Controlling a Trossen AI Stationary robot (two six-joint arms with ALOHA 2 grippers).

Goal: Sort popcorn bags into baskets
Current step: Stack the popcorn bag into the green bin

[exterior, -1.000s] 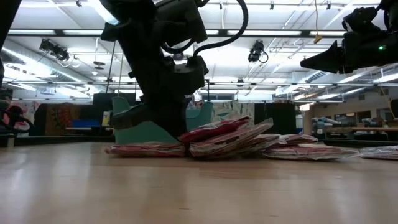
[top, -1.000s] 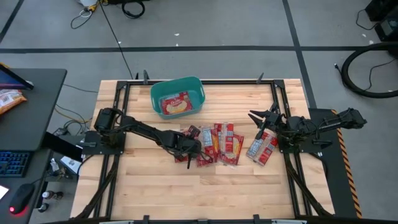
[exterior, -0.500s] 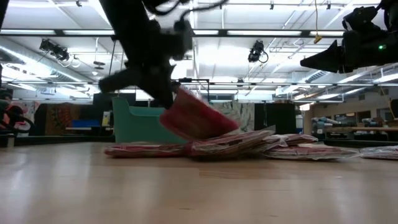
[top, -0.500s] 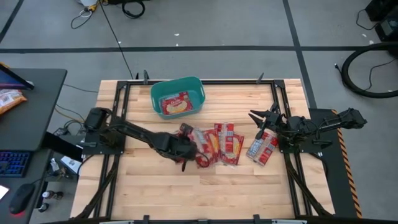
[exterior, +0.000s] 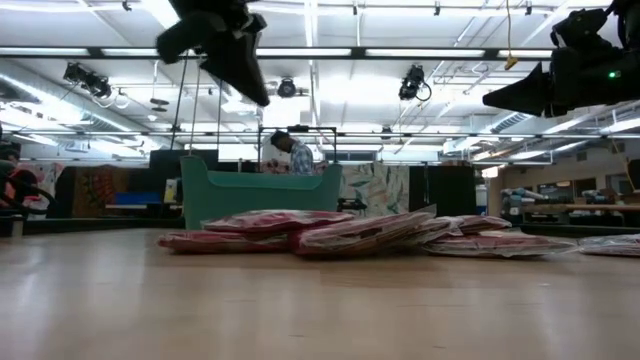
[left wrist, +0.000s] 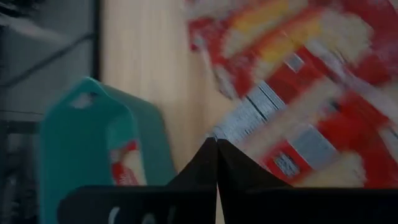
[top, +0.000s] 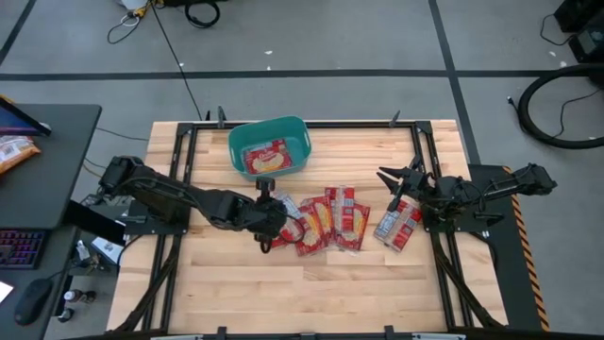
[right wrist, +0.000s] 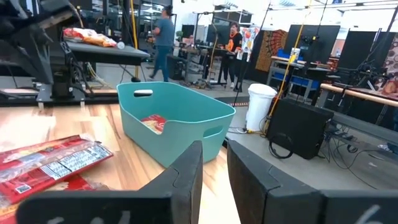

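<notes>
The right pincer (right wrist: pixel 213 163) shows its two dark fingers (right wrist: pixel 186 174) close together with a narrow gap between them, holding nothing. Past them a teal basket (right wrist: pixel 180 121) stands on the wooden table (right wrist: pixel 134 165) near its edge, with one popcorn bag (right wrist: pixel 152 123) lying inside. More popcorn bags (right wrist: pixel 53 163) lie flat on the table beside the basket, apart from it. Beyond the table, two people (right wrist: pixel 165 37) stand in the room, and a white bin (right wrist: pixel 259 106) sits on the floor.
</notes>
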